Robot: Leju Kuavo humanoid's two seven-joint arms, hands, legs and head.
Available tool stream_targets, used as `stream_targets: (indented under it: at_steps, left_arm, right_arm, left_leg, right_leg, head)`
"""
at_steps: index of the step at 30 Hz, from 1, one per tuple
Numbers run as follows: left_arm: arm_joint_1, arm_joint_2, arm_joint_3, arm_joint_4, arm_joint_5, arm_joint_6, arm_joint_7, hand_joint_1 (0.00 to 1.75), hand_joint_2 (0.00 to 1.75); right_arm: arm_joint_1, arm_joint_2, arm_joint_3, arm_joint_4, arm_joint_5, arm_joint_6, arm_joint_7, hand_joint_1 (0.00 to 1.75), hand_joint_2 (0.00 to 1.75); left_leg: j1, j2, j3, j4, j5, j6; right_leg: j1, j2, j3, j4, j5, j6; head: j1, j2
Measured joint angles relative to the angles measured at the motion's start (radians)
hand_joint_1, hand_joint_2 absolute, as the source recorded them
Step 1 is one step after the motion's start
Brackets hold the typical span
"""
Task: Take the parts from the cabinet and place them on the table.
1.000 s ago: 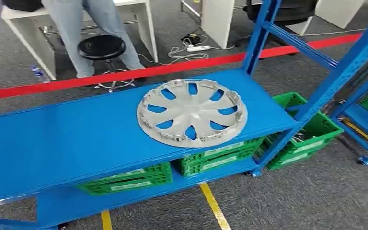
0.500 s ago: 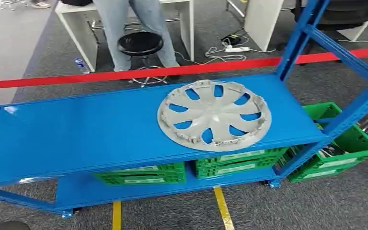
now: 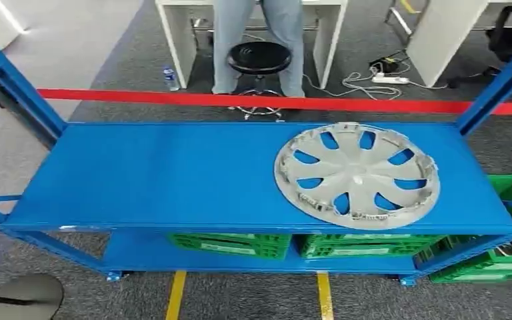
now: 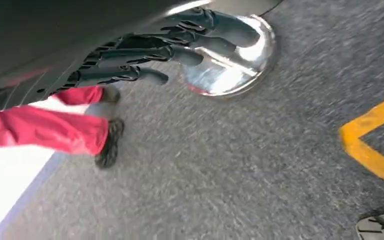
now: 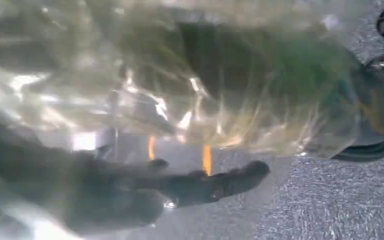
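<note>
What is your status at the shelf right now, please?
Left hand empty, fingers apart, hanging over the floor. Right hand blurred, state unclear. Hubcap flat on blue shelf, untouched. Nothing on the shelf blocking it.

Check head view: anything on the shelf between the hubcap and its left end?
Nothing: the blue shelf is bare from the hubcap to its left end.

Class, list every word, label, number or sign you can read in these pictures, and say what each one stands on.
No text can be read.
White labels on the green crates under the blue shelf: too small and blurred.
Label on the water bottle on the floor: too small.
The hubcap shows no lettering.
</note>
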Motion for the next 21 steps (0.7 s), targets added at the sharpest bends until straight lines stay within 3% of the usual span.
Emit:
stream_targets:
  at_steps: [1, 2, 3, 6, 7, 8, 9, 11, 12, 13, 15, 17, 18, 19, 21]
  left_arm:
    - [0.000, 0.000, 0.000, 0.000, 0.003, 0.000, -0.002, 0.00, 0.00]
    - [0.000, 0.000, 0.000, 0.000, 0.007, 0.000, -0.004, 0.00, 0.00]
    - [-0.002, 0.000, 0.000, 0.000, 0.011, 0.000, -0.006, 0.00, 0.00]
    - [0.005, 0.000, 0.002, 0.000, 0.039, 0.000, -0.019, 0.00, 0.00]
    - [0.007, 0.002, 0.002, 0.000, 0.045, 0.000, -0.022, 0.00, 0.00]
    - [0.009, 0.000, 0.003, -0.002, 0.051, 0.000, -0.027, 0.00, 0.00]
    - [0.008, 0.002, 0.003, -0.003, 0.057, 0.001, -0.030, 0.00, 0.00]
    - [0.005, 0.002, 0.007, -0.003, 0.073, 0.002, -0.040, 0.00, 0.00]
    - [0.005, 0.001, 0.009, -0.004, 0.080, 0.002, -0.042, 0.00, 0.00]
    - [0.006, 0.001, 0.010, -0.005, 0.088, 0.002, -0.043, 0.00, 0.00]
    - [0.010, 0.002, 0.009, -0.005, 0.102, 0.002, -0.046, 0.00, 0.00]
    - [0.010, 0.003, 0.009, -0.005, 0.112, 0.002, -0.048, 0.00, 0.00]
    - [0.008, 0.005, 0.009, -0.005, 0.113, 0.002, -0.048, 0.00, 0.00]
    - [0.005, 0.006, 0.010, -0.005, 0.113, 0.002, -0.049, 0.00, 0.00]
    - [0.007, 0.005, 0.010, -0.006, 0.114, 0.002, -0.050, 0.00, 0.00]
  right_arm:
    - [0.000, 0.000, 0.000, 0.000, 0.000, 0.000, 0.000, 0.00, 0.00]
    - [0.000, 0.000, 0.001, 0.000, -0.001, 0.000, 0.000, 0.00, 0.00]
    - [0.001, 0.000, 0.003, 0.000, -0.004, 0.000, -0.001, 0.00, 0.00]
    - [-0.002, 0.000, 0.004, 0.001, -0.010, 0.000, -0.016, 0.00, 0.00]
    - [-0.002, 0.000, 0.004, 0.001, -0.011, 0.000, -0.016, 0.00, 0.00]
    - [-0.001, 0.000, 0.004, 0.001, -0.011, 0.000, -0.015, 0.00, 0.00]
    - [0.001, 0.000, 0.004, 0.001, -0.013, 0.000, -0.014, 0.00, 0.00]
    - [0.006, 0.000, 0.005, 0.000, -0.025, 0.000, -0.016, 0.00, 0.00]
    - [0.006, 0.000, 0.005, 0.000, -0.030, 0.000, -0.016, 0.00, 0.00]
    - [0.006, 0.000, 0.005, 0.000, -0.037, 0.000, -0.016, 0.00, 0.00]
    - [0.005, 0.000, 0.004, 0.000, -0.048, 0.000, -0.016, 0.00, 0.00]
    - [0.004, 0.000, 0.004, 0.000, -0.054, 0.000, -0.016, 0.00, 0.00]
    - [0.004, 0.001, 0.004, 0.000, -0.055, 0.000, -0.016, 0.00, 0.00]
    - [0.003, 0.000, 0.004, -0.001, -0.055, 0.000, -0.017, 0.00, 0.00]
    - [0.002, 0.000, 0.004, -0.001, -0.055, 0.000, -0.017, 0.00, 0.00]
  left_leg:
    - [0.003, -0.014, 0.005, 0.001, -0.004, -0.006]
    - [0.003, -0.025, 0.004, 0.004, -0.008, -0.014]
    - [-0.001, -0.036, -0.001, 0.016, -0.013, -0.021]
    - [0.009, -0.066, -0.010, 0.011, -0.005, -0.039]
    - [0.009, -0.073, -0.011, 0.015, -0.009, -0.043]
    - [0.005, -0.022, -0.017, 0.034, -0.024, -0.048]
    - [0.006, 0.019, -0.043, 0.088, -0.059, -0.054]
    - [0.010, 0.047, -0.122, 0.242, -0.128, -0.062]
    - [0.011, 0.051, -0.153, 0.299, -0.141, -0.063]
    - [0.012, 0.052, -0.164, 0.313, -0.131, -0.063]
    - [0.011, 0.052, -0.127, 0.230, -0.056, -0.055]
    - [0.004, 0.054, -0.047, 0.064, 0.028, -0.034]
    - [0.000, 0.057, -0.034, 0.040, 0.008, -0.026]
    - [0.000, 0.057, -0.026, 0.022, 0.003, -0.026]
    - [0.003, 0.055, -0.026, 0.017, 0.005, -0.053]
  right_leg:
    - [-0.005, 0.014, 0.048, -0.103, 0.056, 0.003]
    - [-0.014, 0.061, 0.074, -0.164, 0.070, 0.007]
    - [-0.014, 0.081, 0.088, -0.190, 0.057, 0.005]
    - [-0.004, 0.051, 0.095, -0.184, 0.055, -0.020]
    - [-0.013, 0.038, 0.098, -0.189, 0.060, -0.028]
    - [-0.010, 0.033, 0.101, -0.190, 0.059, -0.031]
    - [-0.009, 0.022, 0.102, -0.190, 0.057, -0.036]
    - [-0.005, 0.003, 0.103, -0.190, 0.053, -0.041]
    - [-0.004, -0.005, 0.104, -0.190, 0.051, -0.043]
    - [-0.003, -0.011, 0.106, -0.189, 0.049, -0.044]
    - [-0.001, -0.016, 0.114, -0.190, 0.044, -0.043]
    - [0.000, -0.020, 0.122, -0.191, 0.039, -0.042]
    - [0.007, -0.022, 0.120, -0.190, 0.032, -0.035]
    - [0.006, -0.022, 0.116, -0.189, 0.032, -0.030]
    - [0.007, -0.025, 0.111, -0.187, 0.027, -0.038]
  head:
    - [0.001, 0.000]
    - [0.003, 0.000]
    - [0.005, 0.000]
    - [0.002, 0.000]
    - [0.004, 0.000]
    - [0.000, 0.000]
    - [-0.009, 0.000]
    - [-0.010, 0.000]
    - [-0.010, 0.000]
    - [-0.010, 0.000]
    - [-0.010, 0.000]
    - [-0.010, 0.000]
    - [-0.008, 0.000]
    - [-0.010, 0.000]
    - [-0.009, 0.000]
